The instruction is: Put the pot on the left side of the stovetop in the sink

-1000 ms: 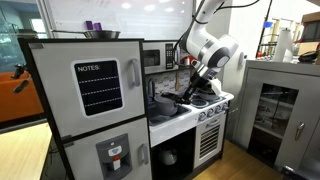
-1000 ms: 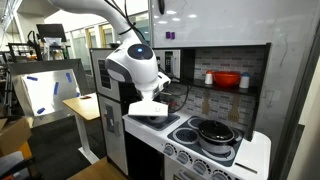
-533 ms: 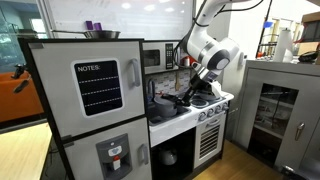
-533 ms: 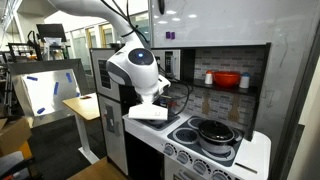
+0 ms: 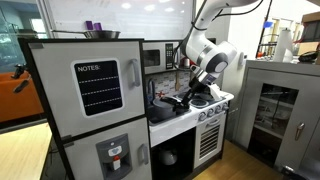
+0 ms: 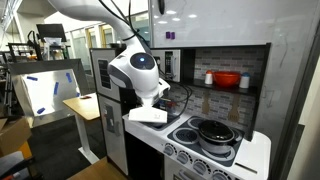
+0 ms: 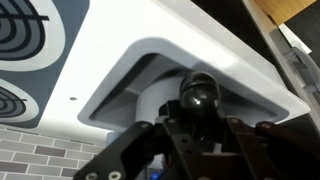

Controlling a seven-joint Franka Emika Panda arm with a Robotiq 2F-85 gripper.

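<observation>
Placement step: pot point(image 7: 200, 96) low inside sink point(image 7: 118, 72); gripper still grips it. Next: release, lift clear.

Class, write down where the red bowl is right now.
In an exterior view, the red bowl sits on the shelf above the stovetop, over the dark pot, toward the picture's right.

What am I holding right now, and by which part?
The gripper appears to hold the pot's black round knob between its jaws, above the grey sink.
</observation>
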